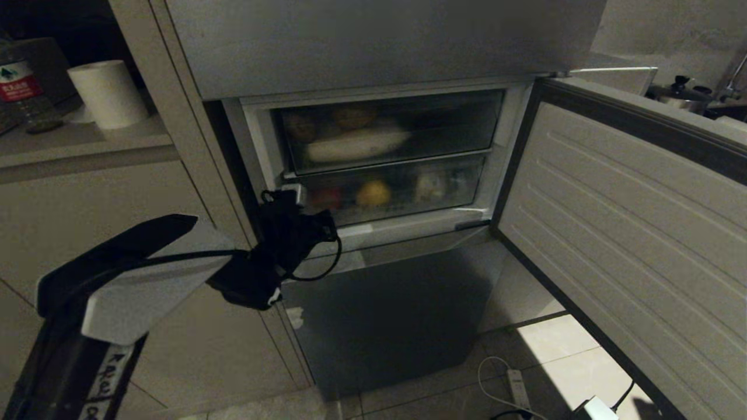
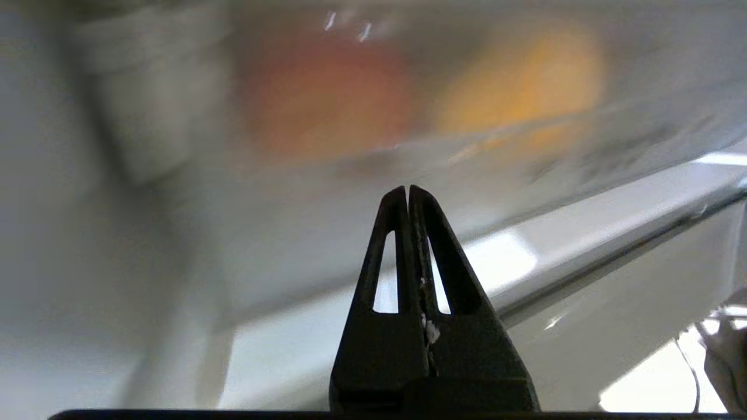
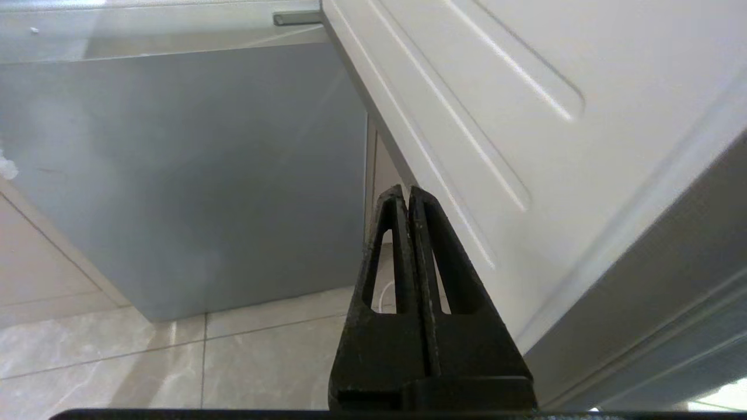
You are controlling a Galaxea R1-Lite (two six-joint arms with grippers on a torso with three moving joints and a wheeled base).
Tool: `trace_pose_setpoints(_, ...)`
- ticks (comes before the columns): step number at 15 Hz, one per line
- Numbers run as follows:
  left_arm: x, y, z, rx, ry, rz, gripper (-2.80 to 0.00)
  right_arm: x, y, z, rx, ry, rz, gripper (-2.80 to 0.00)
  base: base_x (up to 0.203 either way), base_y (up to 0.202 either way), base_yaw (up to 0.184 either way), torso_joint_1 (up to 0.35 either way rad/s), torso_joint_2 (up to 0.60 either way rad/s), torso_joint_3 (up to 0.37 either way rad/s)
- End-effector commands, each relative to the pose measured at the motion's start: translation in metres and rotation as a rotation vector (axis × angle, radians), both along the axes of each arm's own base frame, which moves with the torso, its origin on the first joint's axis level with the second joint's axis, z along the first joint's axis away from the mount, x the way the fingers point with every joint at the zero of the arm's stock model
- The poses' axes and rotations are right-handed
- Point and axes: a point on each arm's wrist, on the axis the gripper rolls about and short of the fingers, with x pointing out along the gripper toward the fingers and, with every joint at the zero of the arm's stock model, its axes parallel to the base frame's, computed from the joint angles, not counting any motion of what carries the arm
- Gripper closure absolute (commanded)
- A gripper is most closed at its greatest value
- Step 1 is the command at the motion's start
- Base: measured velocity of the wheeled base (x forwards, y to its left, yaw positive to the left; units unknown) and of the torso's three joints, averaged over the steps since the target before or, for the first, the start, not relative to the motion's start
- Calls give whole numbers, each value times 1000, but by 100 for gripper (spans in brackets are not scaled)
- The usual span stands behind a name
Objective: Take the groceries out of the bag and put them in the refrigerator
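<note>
Both grippers are pinched shut, empty. Left gripper (image 1: 290, 201) noses at the clear lower fridge drawer (image 1: 402, 189) at frame centre, probably to nudge it; right gripper (image 3: 407, 192) hangs parked beside the open white-lined door (image 3: 496, 105).

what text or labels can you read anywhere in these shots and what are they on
No text reads clearly in any view.
Water bottle, top left of the head view: red label with white characters and a green tree mark, too small to read.
Left arm: handwritten black marks on white tape, cut off and not legible.
Refrigerator: no lettering visible on it.
</note>
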Motion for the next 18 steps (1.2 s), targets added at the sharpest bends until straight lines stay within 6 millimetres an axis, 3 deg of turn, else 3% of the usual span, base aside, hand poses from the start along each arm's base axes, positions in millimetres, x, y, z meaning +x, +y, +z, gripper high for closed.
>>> trace_pose_setpoints(1,-48,1,48,-8,-21,-47,0,0,0,0,0,3,1,0,0,0,0,0,0,0)
trace_pose_setpoints(5,-144,25,109,-22,-65,-76,0,0,0,0,-1,0,-2,0,0,0,0,0,0,0)
trace_pose_setpoints(7,-200,50,132,-35,-103,-58,0,0,0,0,2,-1,-1,0,0,0,0,0,0,0)
trace_pose_setpoints(9,-254,90,140,-39,-136,44,0,0,0,0,5,-2,-2,0,0,0,0,0,0,0)
trace_pose_setpoints(11,-300,138,124,-15,-135,262,0,0,0,0,7,-2,-2,0,0,0,0,0,0,0)
trace_pose_setpoints(12,-330,152,109,-1,-131,349,0,0,0,0,4,-2,-1,0,0,0,0,0,0,0)
trace_pose_setpoints(15,-405,157,75,37,-121,412,0,0,0,0,7,-2,-1,0,0,0,0,0,0,0)
trace_pose_setpoints(18,-448,153,36,113,-43,407,0,0,0,0,23,2,-2,0,0,0,0,0,0,0)
